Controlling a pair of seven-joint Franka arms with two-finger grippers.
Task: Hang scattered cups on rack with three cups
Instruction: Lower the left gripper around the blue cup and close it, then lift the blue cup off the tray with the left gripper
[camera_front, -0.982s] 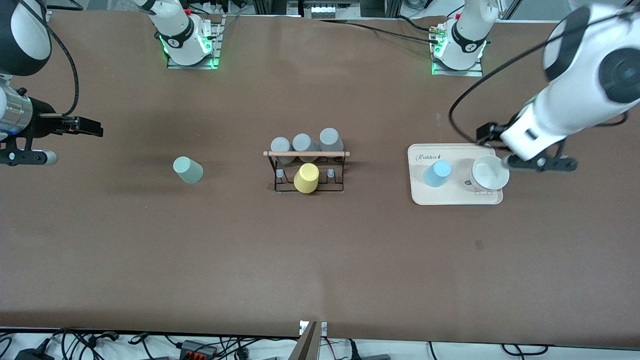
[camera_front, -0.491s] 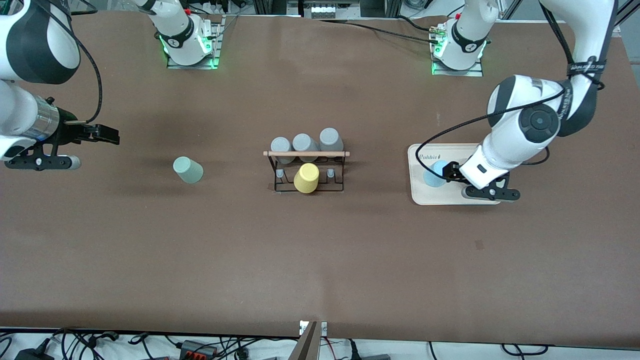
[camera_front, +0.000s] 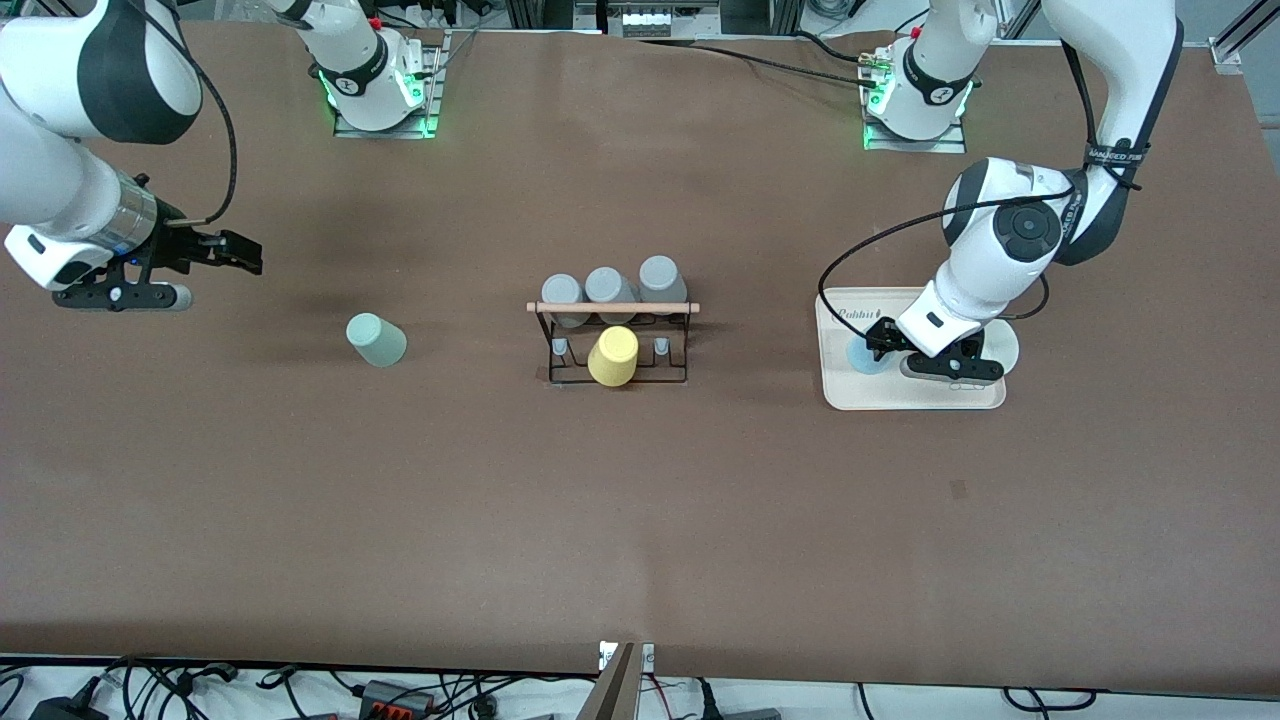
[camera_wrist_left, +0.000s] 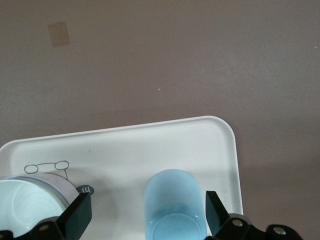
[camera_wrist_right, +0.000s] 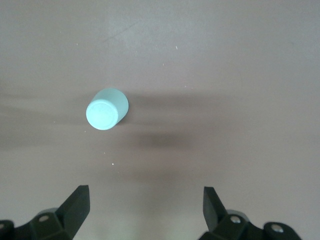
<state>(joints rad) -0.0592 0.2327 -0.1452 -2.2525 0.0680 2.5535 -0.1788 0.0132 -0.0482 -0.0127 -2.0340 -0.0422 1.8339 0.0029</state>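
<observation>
Your right gripper (camera_front: 245, 252) hangs over bare table (camera_front: 640, 520) near the right arm's end, fingers spread wide with nothing between them, and its wrist view shows both black fingertips (camera_wrist_right: 75, 205) apart above the brown surface. The sage-green cup (camera_front: 375, 339) stands upside down on the table toward that same end, well apart from the gripper and alone on the bare top; in the right wrist view you see its closed base facing up. At the middle of the table sits the rack (camera_front: 618, 345), its wooden rod (camera_front: 612, 307) running across the top, with three grey cups (camera_front: 607, 288) in a row on the side toward the robots' bases and a yellow cup (camera_front: 613, 355) on the side nearer the front camera, flanked by two short bare pegs. Toward the left arm's end lies the white tray (camera_front: 850, 392), and your left gripper (camera_front: 882, 340) is low over it, jaws wide, with the light blue cup (camera_wrist_left: 174, 202) standing between the fingers (camera_wrist_left: 77, 220) but not pinched. A white bowl (camera_wrist_left: 30, 202) sits beside that cup on the same tray, toward the tray's edge at the left arm's end.
</observation>
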